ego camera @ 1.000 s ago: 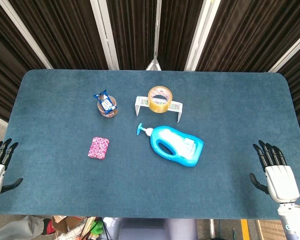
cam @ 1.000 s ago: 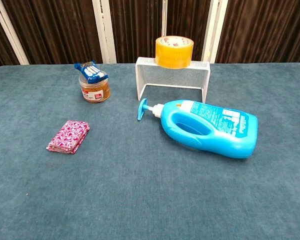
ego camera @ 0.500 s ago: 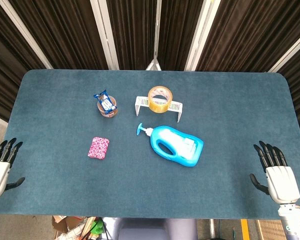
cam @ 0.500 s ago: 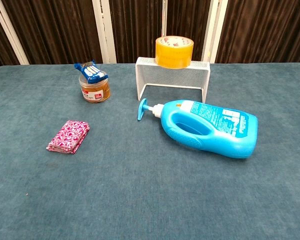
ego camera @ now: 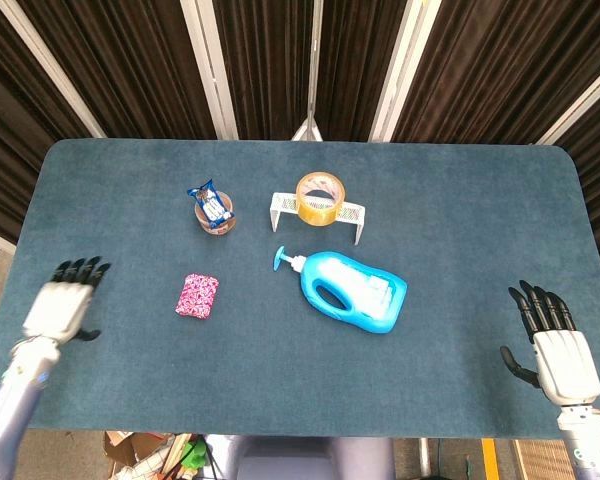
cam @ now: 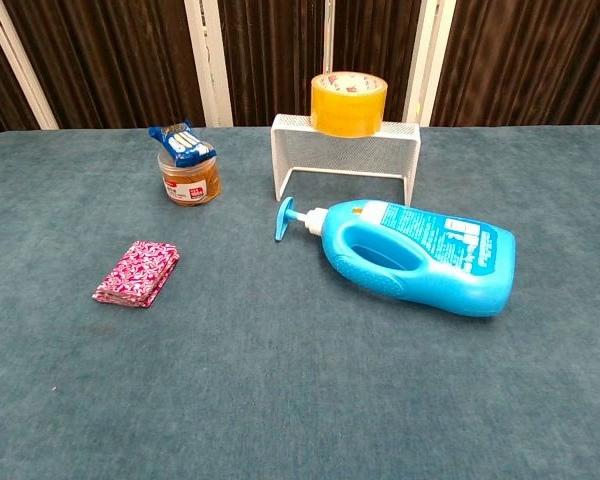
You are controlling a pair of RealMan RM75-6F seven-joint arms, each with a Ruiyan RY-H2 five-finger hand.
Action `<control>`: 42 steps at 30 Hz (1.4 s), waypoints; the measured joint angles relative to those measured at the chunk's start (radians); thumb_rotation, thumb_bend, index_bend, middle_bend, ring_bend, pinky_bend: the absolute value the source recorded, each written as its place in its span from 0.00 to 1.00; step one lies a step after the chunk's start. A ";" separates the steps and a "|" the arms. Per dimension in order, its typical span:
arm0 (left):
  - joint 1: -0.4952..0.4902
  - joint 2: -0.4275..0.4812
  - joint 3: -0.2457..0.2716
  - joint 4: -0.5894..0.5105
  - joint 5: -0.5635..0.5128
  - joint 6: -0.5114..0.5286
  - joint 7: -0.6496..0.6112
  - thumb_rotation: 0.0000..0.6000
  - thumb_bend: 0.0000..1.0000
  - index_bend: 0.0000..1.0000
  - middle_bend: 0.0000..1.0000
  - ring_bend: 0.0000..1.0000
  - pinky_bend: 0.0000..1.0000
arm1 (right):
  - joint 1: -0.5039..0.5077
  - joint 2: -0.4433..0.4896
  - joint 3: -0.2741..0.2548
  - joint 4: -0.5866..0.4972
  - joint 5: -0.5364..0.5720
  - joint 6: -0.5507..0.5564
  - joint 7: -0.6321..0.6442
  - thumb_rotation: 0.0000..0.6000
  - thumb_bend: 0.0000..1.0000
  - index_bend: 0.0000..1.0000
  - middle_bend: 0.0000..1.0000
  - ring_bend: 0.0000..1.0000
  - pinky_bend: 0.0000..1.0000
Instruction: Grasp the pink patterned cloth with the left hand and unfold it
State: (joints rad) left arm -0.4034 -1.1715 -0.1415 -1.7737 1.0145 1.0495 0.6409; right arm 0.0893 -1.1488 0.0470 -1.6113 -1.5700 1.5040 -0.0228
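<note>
Dark pleated curtains with pale uprights are hanging behind a bench (ego camera: 460, 180) covered in blue-green felt. The pink patterned cloth (ego camera: 197, 296) is lying flat on the felt as a small folded packet, at about eight o'clock from the bench's centre, well apart from everything else. The left hand (ego camera: 62, 306) is hovering over the bench near its nine o'clock edge, blurred in the head view, fingers (ego camera: 80, 268) apart and holding nothing; it is near the cloth but not touching it. The right hand (ego camera: 558, 352) is waiting off the four o'clock corner, fingers spread and empty. Neither hand is showing in the chest view.

At twelve o'clock from the cloth a small jar (ego camera: 215, 215) is standing with a blue wrapped snack (ego camera: 209, 201) on its lid. A roll of tan tape (ego camera: 320, 194) is sitting on a white wire rack (ego camera: 352, 213) near the centre, and a blue pump bottle (ego camera: 353, 291) is lying on its side at three o'clock from the cloth.

The cloth is looking light, soft and limp, so it is likely to sag and slide on the felt rather than resist. Pinching the loose top layer at one corner or open edge, then lifting and drawing it away, is probably the surest way to open the folds.
</note>
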 measured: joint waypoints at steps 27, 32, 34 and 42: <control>-0.408 -0.384 -0.022 0.198 -0.508 -0.043 0.380 1.00 0.26 0.14 0.00 0.00 0.00 | 0.002 0.011 -0.002 -0.009 0.001 -0.008 0.036 1.00 0.36 0.00 0.00 0.00 0.09; -0.435 -0.414 -0.007 0.220 -0.527 -0.038 0.377 1.00 0.35 0.32 0.00 0.00 0.00 | 0.003 0.012 -0.003 -0.009 0.000 -0.008 0.040 1.00 0.36 0.00 0.00 0.00 0.09; -0.440 -0.418 -0.002 0.224 -0.530 -0.035 0.373 1.00 0.41 0.44 0.00 0.00 0.00 | 0.002 0.012 -0.003 -0.009 -0.002 -0.006 0.041 1.00 0.36 0.00 0.00 0.00 0.09; -0.434 -0.418 0.006 0.222 -0.471 -0.010 0.303 1.00 0.45 0.53 0.00 0.00 0.00 | 0.001 0.010 -0.003 -0.007 -0.004 -0.002 0.041 1.00 0.36 0.00 0.00 0.00 0.09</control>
State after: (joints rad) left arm -0.8370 -1.5898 -0.1358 -1.5521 0.5440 1.0395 0.9434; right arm 0.0902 -1.1383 0.0440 -1.6186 -1.5740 1.5019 0.0186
